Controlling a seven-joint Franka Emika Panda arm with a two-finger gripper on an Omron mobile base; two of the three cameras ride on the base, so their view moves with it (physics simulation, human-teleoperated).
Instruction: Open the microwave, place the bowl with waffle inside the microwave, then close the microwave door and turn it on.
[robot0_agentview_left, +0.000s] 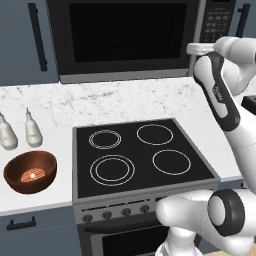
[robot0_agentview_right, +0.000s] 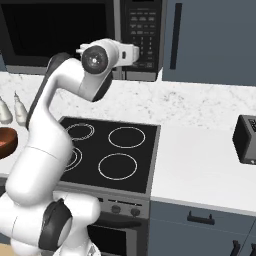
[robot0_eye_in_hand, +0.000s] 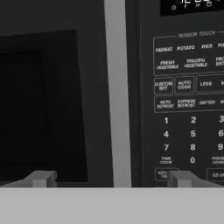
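The bowl with waffle (robot0_agentview_left: 30, 171) sits on the counter (robot0_agentview_left: 45, 192) left of the stove (robot0_agentview_left: 140, 155), just in front of two small white bottles (robot0_agentview_left: 20, 131), well apart from the arm. The gripper (robot0_eye_in_hand: 111, 178) is raised at the microwave (robot0_agentview_left: 135, 37), fingers spread and empty, straddling the silver strip between the closed microwave door (robot0_eye_in_hand: 52, 100) and the keypad (robot0_eye_in_hand: 188, 109).

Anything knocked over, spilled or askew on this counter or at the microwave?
Nothing stands out. The bowl with waffle sits upright on the counter beside two standing white bottles, the microwave door is closed, and the hand faces its silver edge, open.
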